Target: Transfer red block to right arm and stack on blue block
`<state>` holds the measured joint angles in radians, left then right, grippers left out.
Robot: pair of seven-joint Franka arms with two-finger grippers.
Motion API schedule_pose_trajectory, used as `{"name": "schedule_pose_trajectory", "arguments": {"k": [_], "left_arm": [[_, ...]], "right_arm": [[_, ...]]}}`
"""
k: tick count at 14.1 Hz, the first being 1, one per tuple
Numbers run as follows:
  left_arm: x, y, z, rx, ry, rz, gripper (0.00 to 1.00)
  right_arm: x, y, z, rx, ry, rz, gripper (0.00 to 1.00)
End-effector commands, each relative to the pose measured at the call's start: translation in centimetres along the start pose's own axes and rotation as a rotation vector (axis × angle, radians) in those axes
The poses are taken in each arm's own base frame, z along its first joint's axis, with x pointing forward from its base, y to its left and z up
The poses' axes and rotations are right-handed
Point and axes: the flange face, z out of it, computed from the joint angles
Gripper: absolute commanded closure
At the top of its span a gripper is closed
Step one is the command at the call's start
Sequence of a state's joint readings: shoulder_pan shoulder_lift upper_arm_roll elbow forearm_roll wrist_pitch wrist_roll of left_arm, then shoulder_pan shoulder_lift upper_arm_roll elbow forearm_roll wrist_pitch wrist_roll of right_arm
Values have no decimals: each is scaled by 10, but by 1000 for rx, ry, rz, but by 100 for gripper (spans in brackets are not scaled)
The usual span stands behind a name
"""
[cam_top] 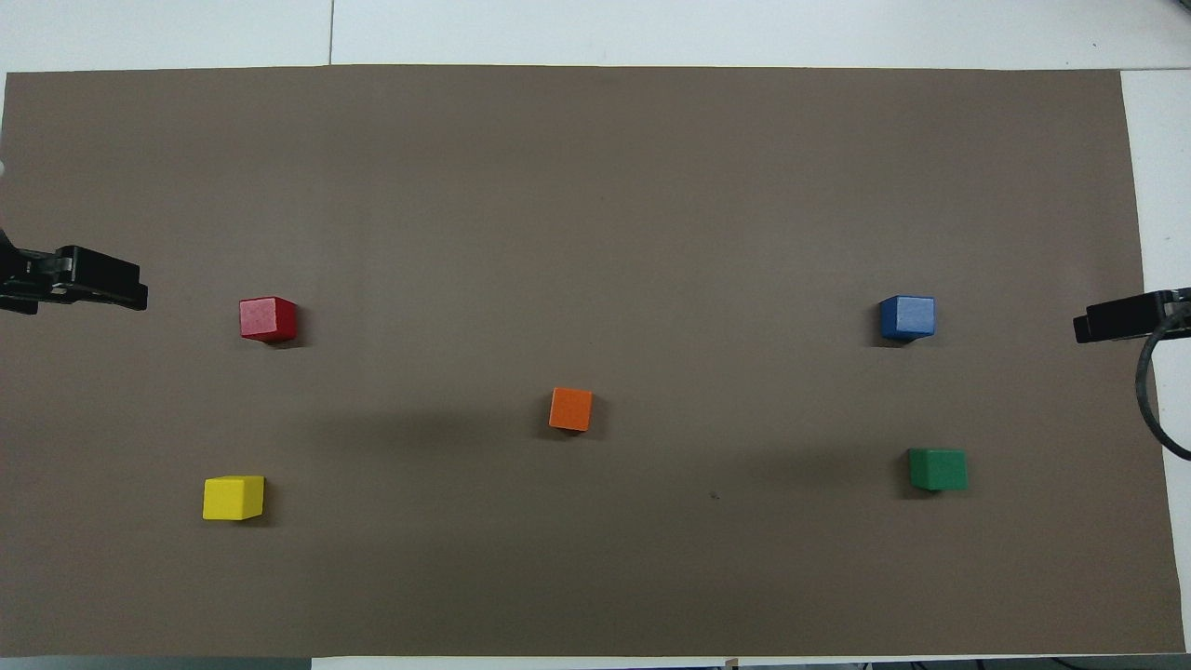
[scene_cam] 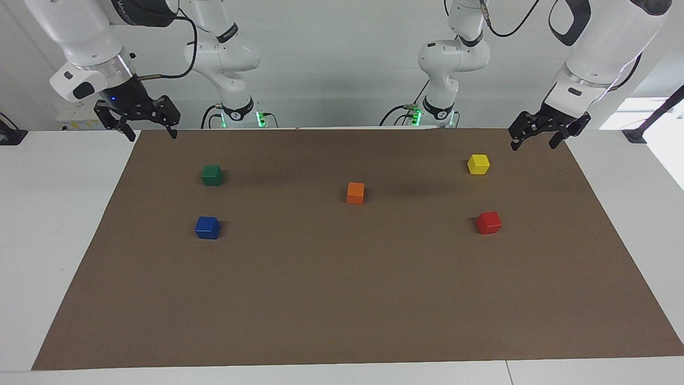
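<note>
Facing view: both grippers hang released, left gripper (scene_cam: pixel 536 140) near the yellow cube (scene_cam: pixel 478 164), right gripper (scene_cam: pixel 149 131) waiting. We hold still, short of the red block (scene_cam: pixel 489 222), which sits apart from the blue block (scene_cam: pixel 207 228).

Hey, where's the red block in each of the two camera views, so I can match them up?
Facing view: the red block sits on the brown mat at the left arm's end of the table, farther from the robots than the yellow block.
Overhead view: the red block again lies at the left arm's end, higher in the picture than the yellow block.
Shared landmark: the orange block near the mat's middle.
</note>
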<state>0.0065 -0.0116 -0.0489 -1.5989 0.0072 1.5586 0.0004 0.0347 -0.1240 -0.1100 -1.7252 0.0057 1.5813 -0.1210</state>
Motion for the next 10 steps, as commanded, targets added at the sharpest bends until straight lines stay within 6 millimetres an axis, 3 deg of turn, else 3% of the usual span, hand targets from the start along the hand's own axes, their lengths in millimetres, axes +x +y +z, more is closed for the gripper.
{"name": "schedule_pose_trajectory", "arguments": {"k": [1, 5, 10], "left_arm": [[-5, -1, 1, -16, -6, 10, 0], [-11, -7, 16, -16, 29, -10, 0], [-19, -15, 83, -10, 105, -31, 0]], "right_arm": [[-2, 4, -2, -22, -12, 1, 0], [-2, 4, -1, -22, -13, 1, 0], [-2, 4, -1, -22, -13, 0, 0]]}}
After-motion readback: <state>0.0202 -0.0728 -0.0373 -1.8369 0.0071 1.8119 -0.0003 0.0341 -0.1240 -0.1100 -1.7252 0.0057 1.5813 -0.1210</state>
